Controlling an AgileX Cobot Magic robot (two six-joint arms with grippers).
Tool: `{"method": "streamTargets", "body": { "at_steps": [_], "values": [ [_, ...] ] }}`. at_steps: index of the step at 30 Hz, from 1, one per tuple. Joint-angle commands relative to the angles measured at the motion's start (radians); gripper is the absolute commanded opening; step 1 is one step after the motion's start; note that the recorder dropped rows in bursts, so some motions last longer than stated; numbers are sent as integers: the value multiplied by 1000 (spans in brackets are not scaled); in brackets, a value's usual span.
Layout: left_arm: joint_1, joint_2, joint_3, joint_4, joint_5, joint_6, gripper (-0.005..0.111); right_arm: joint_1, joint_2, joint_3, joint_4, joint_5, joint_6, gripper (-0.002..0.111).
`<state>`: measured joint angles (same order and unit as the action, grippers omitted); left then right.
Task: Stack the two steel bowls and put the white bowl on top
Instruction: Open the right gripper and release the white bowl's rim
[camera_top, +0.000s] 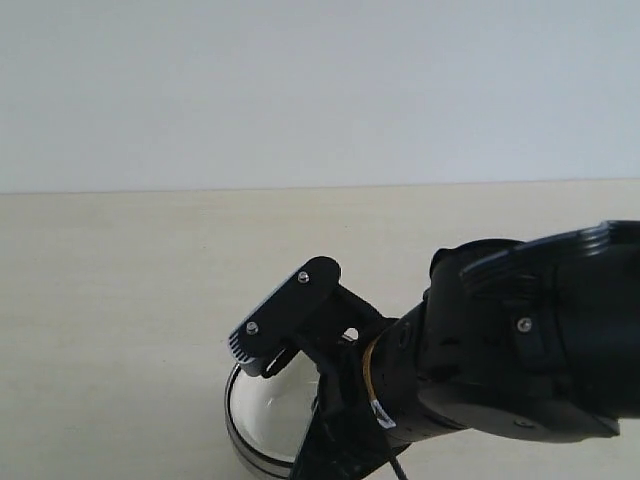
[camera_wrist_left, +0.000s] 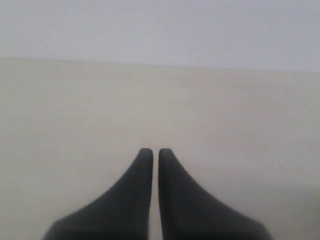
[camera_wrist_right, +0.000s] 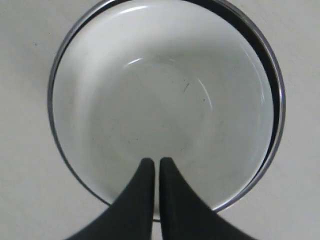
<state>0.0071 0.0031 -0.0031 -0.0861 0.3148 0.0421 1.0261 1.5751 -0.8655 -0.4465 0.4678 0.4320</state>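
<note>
Where the right wrist view looks straight down, you find the following items.

1. White bowl (camera_wrist_right: 150, 90): glossy, shallow and upright, nested inside shiny metal. It sits a little off centre, leaving a dark crescent gap on one side.
2. Steel bowls (camera_wrist_right: 276, 100): only a mirror-finish rim shows, ringing the white bowl. You cannot tell from that rim how many metal bowls lie under it. The stack stands on the desk (camera_wrist_left: 75, 110), at the bottom edge of the exterior view and partly cut off there.
3. Right pincer (camera_wrist_right: 153, 161): its two dark fingers are drawn together with a thin slit between them, gripping nothing. The tips hang over the near inner wall of the white bowl; contact cannot be judged.
4. Right arm (camera_top: 520, 340): black and bulky, it reaches in from the right and leans over the stack.
5. Left pincer (camera_wrist_left: 151, 151): its fingers are likewise closed to a slit and hold nothing, with only bare pale desk beneath.
</note>
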Motion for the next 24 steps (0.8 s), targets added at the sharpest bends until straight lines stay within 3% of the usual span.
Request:
{"method": "streamTargets", "body": {
  "at_steps": [1,24],
  "values": [
    [-5,-3,3,0,-7,-5,4,-8,-8,4,-15,-3,1,0],
    [-5,-3,3,0,-7,-5,4,-8,-106,83,34,3,57,0]
  ]
}}
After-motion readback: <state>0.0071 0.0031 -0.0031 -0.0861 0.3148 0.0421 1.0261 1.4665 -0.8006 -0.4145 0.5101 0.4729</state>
